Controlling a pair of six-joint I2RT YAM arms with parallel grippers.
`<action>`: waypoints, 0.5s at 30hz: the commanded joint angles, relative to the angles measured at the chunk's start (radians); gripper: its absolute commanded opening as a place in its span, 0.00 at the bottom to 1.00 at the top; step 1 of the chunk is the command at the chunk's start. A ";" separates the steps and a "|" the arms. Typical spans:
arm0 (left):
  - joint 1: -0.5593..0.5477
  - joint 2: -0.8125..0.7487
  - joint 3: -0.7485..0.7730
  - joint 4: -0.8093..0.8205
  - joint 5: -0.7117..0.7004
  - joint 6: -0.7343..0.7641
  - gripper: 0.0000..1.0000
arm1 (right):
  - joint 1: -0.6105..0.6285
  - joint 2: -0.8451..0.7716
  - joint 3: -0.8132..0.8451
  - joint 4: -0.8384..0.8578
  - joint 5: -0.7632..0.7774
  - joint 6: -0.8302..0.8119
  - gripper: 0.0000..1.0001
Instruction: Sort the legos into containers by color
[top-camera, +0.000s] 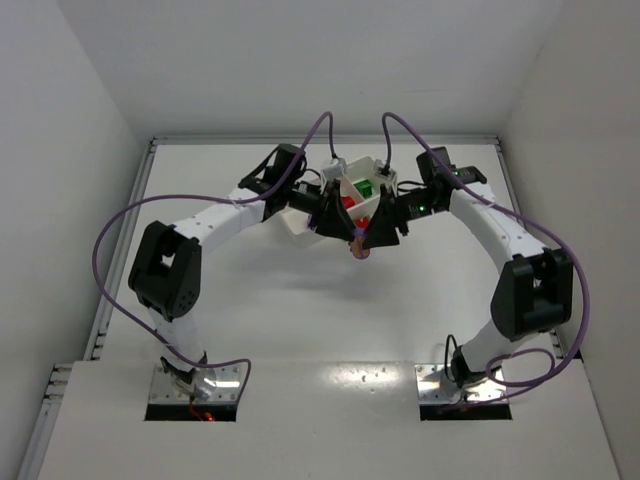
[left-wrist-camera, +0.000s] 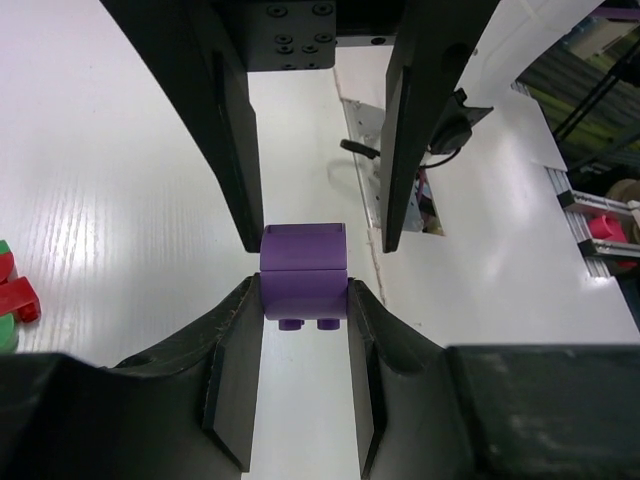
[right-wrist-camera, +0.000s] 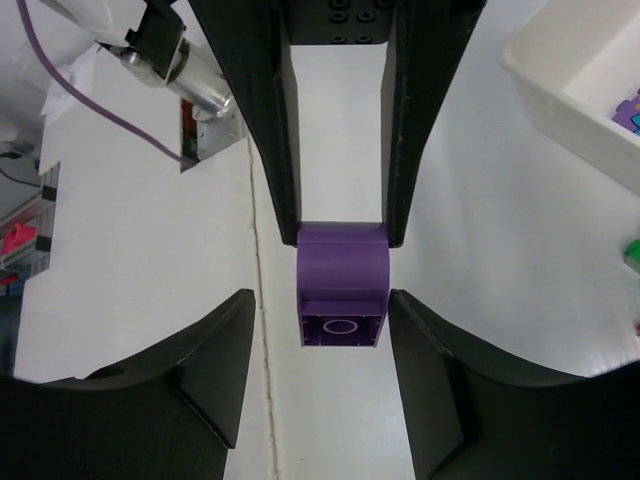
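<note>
A purple lego (left-wrist-camera: 303, 260), seemingly two joined bricks, hangs between both grippers above the table. My left gripper (left-wrist-camera: 303, 300) is shut on its studded end. My right gripper (right-wrist-camera: 322, 320) is open around the other, hollow end of the lego (right-wrist-camera: 342, 290), with a clear gap on one side. In the top view the two grippers (top-camera: 335, 222) (top-camera: 378, 228) meet nose to nose in front of the white tray (top-camera: 295, 225), which holds green (top-camera: 365, 187) and red (top-camera: 350, 203) legos.
Red and green legos (left-wrist-camera: 12, 295) lie at the left edge of the left wrist view. The tray's corner (right-wrist-camera: 570, 90) shows at the top right of the right wrist view, with a purple piece (right-wrist-camera: 630, 108) inside. White walls enclose the table.
</note>
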 joint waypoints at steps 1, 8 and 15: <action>0.005 0.001 0.050 -0.008 0.019 0.057 0.00 | -0.007 0.020 0.076 -0.066 -0.074 -0.090 0.56; 0.005 0.001 0.051 -0.008 0.019 0.057 0.00 | 0.002 0.062 0.099 -0.124 -0.083 -0.135 0.56; -0.004 0.001 0.060 -0.008 0.019 0.057 0.00 | 0.002 0.071 0.099 -0.114 -0.083 -0.135 0.40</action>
